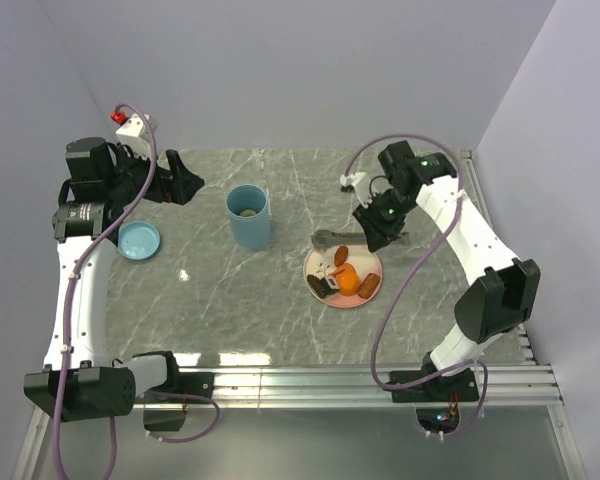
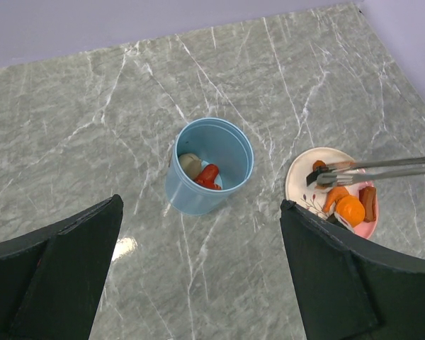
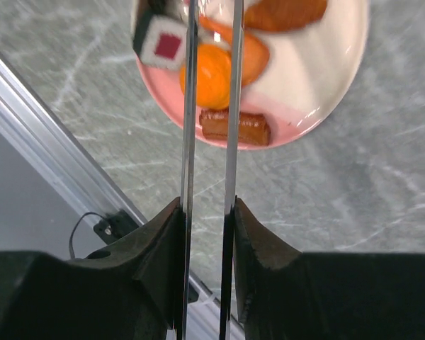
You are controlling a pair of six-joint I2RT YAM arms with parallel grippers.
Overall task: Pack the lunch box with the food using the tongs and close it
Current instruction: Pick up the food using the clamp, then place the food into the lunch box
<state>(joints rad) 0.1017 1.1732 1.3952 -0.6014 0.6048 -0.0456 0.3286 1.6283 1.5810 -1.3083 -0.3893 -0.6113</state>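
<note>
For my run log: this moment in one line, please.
right hand: gripping tongs over plate | left hand: open | lunch box: two food pieces inside | lid: off

A lab test cell: plain walls (image 1: 280, 60) enclose a marble-look table (image 1: 230, 320) with aluminium rails (image 1: 380, 382)

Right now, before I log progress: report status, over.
Left gripper open, empty. Right gripper shut on the tongs, tips over the plate. Lunch box open, two food pieces inside, lid off to its left. Nothing between plate and box.

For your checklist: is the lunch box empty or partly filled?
Partly filled: a red piece and a beige piece lie inside the lunch box.
</note>
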